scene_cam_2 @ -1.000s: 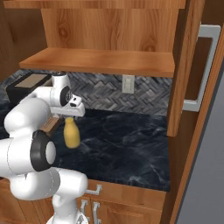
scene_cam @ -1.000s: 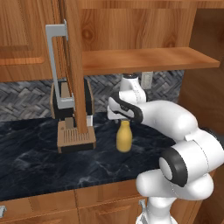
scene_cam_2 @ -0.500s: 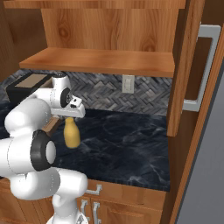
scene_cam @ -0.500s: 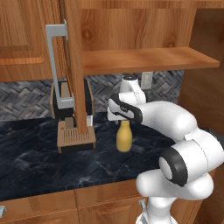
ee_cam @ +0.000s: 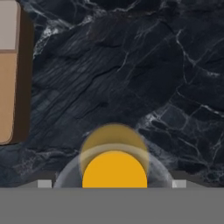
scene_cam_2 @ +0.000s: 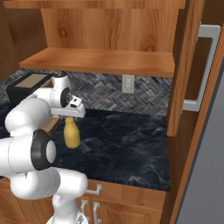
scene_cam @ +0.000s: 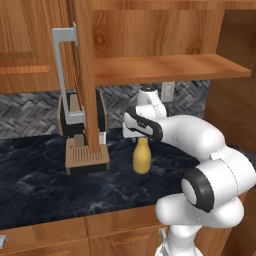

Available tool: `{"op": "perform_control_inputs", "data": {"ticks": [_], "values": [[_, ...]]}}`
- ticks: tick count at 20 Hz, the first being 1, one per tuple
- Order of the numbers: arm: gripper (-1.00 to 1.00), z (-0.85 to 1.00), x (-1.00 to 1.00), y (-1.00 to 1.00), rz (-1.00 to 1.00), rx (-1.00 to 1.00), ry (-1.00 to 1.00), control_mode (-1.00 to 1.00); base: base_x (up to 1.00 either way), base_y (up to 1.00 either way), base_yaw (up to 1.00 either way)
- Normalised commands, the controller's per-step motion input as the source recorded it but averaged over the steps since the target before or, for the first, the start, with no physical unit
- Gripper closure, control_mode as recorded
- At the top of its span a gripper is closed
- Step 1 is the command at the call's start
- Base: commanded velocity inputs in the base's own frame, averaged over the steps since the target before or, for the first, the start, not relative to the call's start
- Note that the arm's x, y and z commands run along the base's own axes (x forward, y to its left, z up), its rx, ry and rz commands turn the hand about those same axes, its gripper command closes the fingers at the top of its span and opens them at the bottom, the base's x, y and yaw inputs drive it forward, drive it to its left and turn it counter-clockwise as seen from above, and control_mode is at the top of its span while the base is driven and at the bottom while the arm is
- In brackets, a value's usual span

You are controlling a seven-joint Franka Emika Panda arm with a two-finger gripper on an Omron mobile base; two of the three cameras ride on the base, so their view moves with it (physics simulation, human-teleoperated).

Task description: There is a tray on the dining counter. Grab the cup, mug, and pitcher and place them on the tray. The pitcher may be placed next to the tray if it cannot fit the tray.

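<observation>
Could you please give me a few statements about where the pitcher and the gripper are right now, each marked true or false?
1. The pitcher stands upright on the black marble counter. True.
2. The gripper is directly above the pitcher's neck. True.
3. The pitcher lies tipped on its side. False: it stands upright.
4. A wooden-based appliance sits on the counter beside the pitcher. True.
5. The pitcher rests on a blue tray. False: it stands on bare marble.
6. The pitcher sits on the wooden shelf. False: it is on the counter below the shelf.
</observation>
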Motion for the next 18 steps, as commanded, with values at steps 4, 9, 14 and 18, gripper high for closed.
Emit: {"op": "perform_control_inputs", "data": {"ticks": [4,9,14,18], "values": [[1.0,0.0,0.0,0.0,0.0,0.0,0.03,-1.0,0.0,0.0,0.0],[1.0,0.0,0.0,0.0,0.0,0.0,0.0,-1.0,0.0,0.0,0.0],[1.0,0.02,0.0,0.0,0.0,0.0,0.0,-1.0,0.0,0.0,0.0],[1.0,0.2,-0.11,-0.01,0.0,0.0,-0.02,-1.0,0.0,0.0,0.0]]}}
